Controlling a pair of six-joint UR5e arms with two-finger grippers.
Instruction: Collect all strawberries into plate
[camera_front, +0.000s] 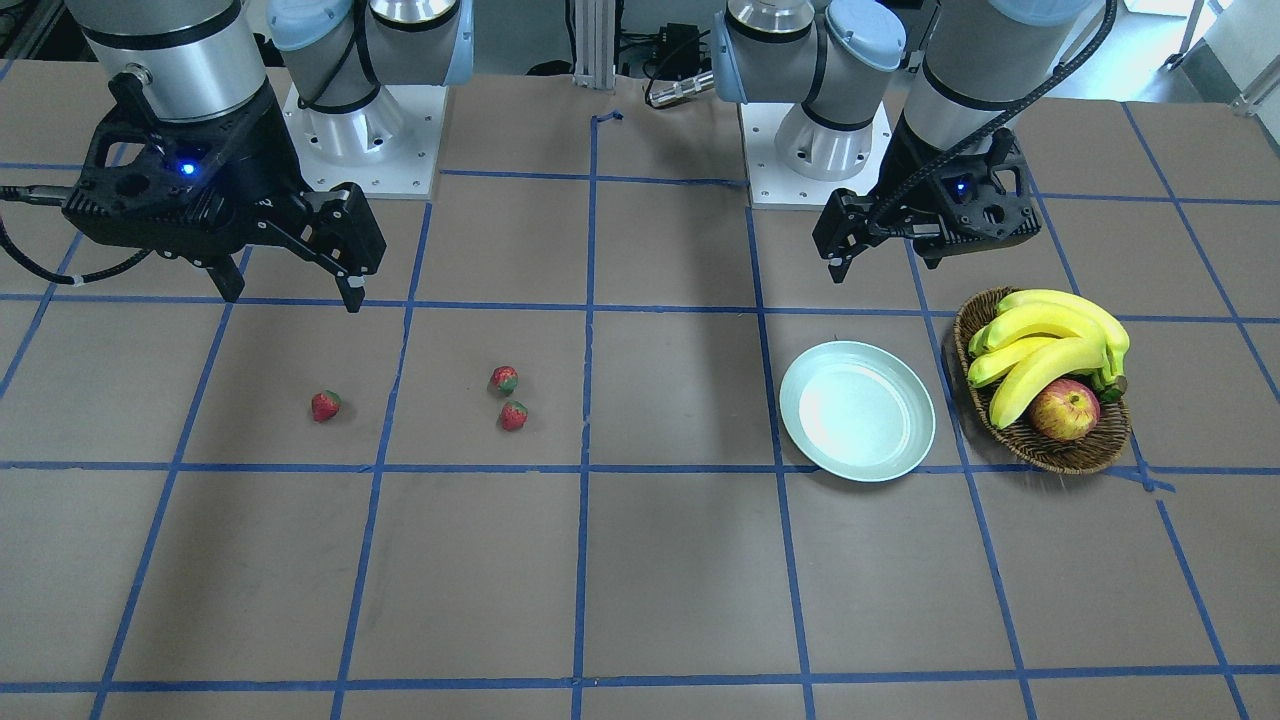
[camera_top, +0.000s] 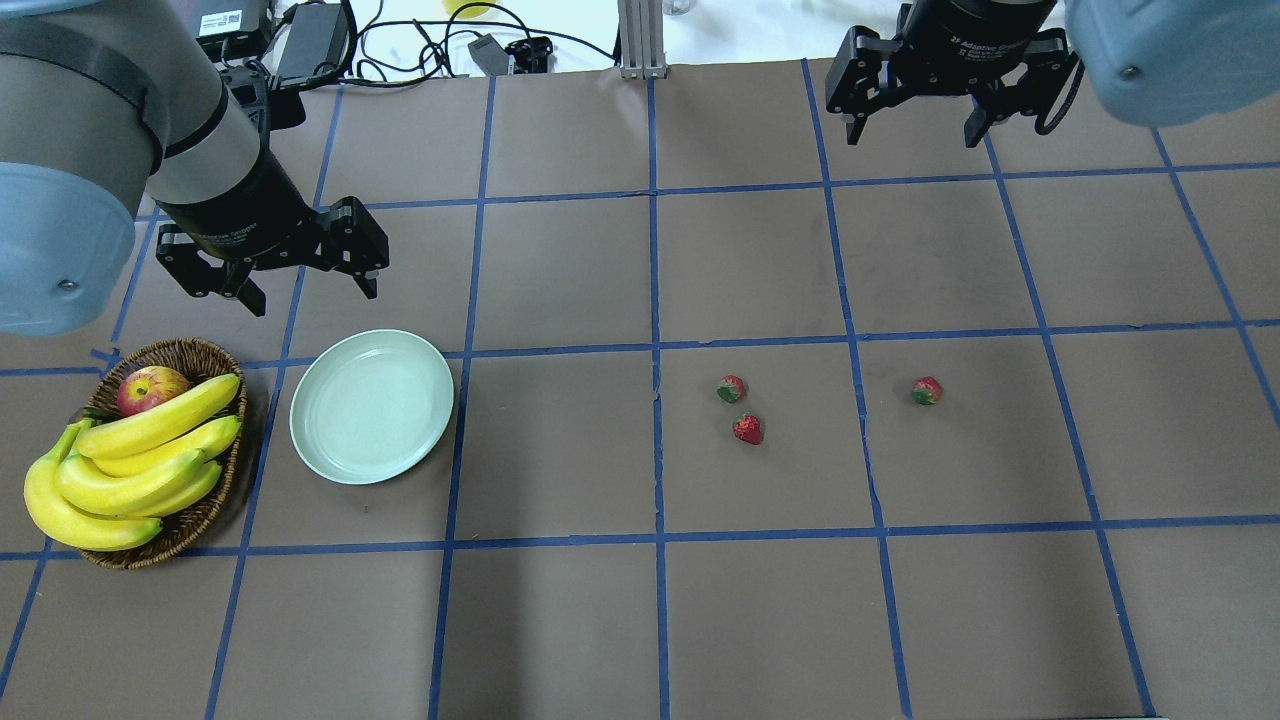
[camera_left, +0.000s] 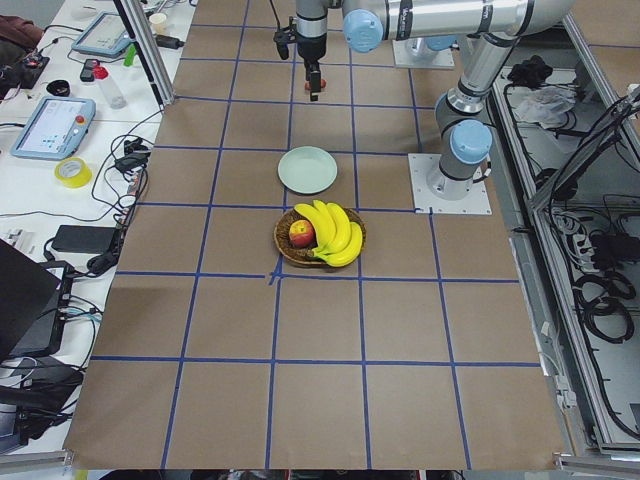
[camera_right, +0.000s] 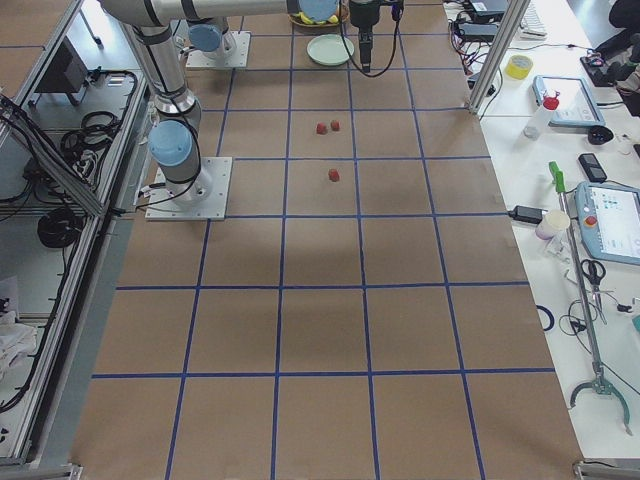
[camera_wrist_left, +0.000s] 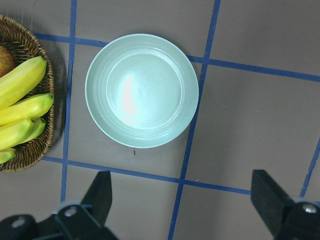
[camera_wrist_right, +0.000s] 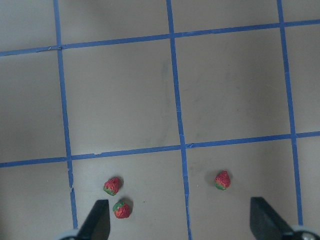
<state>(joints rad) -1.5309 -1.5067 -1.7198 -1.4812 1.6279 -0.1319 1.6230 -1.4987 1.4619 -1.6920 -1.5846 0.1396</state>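
red strawberries: three, small, green-capped, all lying on the brown paper worktop (camera_top: 760, 620); none in the plate.
paired berries: upper strawberry (camera_top: 732, 389) and lower strawberry (camera_top: 748, 429) lie just beside each other, at 3 o'clock of the plate in the overhead view.
lone strawberry (camera_top: 927, 390): further out at 3 o'clock, well apart from the pair.
plate (camera_top: 372, 406): pale mint, shallow, raised rim, bare; wicker basket (camera_top: 190, 355) just beside it at 9 o'clock.
left claw (camera_top: 312, 290): spread, holding nothing, at 11 o'clock of the plate.
right claw (camera_top: 915, 135): spread, holding nothing, at 12 o'clock of the berries, well apart from them.
risk, pair: a finger lowered onto one berry may knock its neighbour away; cause, the close spacing.
risk, grip: an off-centre pinch may let the small, rounded fruit slip out or roll.
risk, release: a berry let go too high may bounce over the shallow rim.
risk, mix-up: the apple (camera_top: 150, 388) in the basket is also red, but far larger; judged slight.
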